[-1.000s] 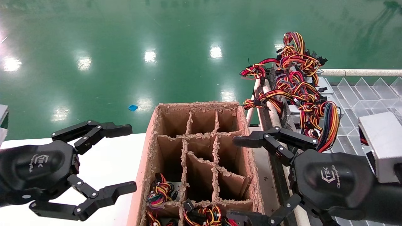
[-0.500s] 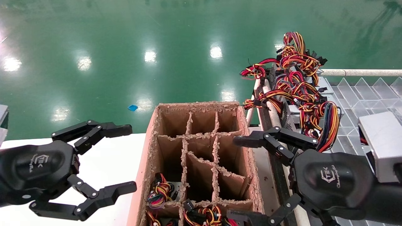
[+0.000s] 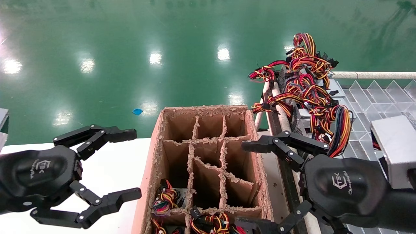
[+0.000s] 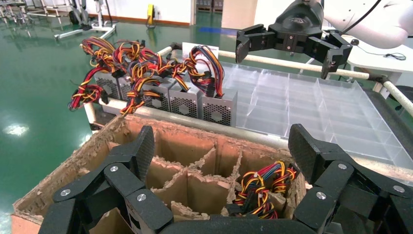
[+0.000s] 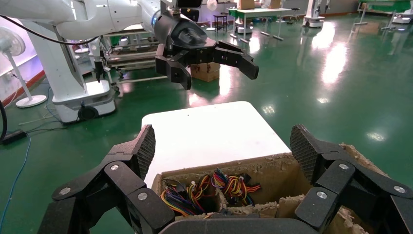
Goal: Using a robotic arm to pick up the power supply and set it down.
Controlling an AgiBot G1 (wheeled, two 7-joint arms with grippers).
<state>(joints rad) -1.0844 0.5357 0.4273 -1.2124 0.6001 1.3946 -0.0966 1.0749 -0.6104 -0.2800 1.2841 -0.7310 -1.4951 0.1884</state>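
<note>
Hovering wide open beside divided cardboard box (image 3: pixel 208 156), right gripper (image 3: pixel 265 182) faces box, not power supply (image 4: pixel 219 108) at near end of row on rack (image 3: pixel 383 97); pickup not begun. Next: reach, grip casing. Left gripper (image 3: pixel 107 169) parked open over white table (image 3: pixel 110 162).

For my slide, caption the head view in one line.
Both open grippers, left and right, flank a divided cardboard box; power supplies with bright wires wait on the right.

Two grippers: left (image 3: pixel 107 165) and right (image 3: pixel 256 185). One cardboard box (image 3: pixel 201 162). Divider cells visible: nine or more; three hold wire bundles (image 3: pixel 165 198). Grey power supplies (image 4: pixel 219 108) in the row: at least four. One clear tray (image 4: pixel 311 107).
</note>
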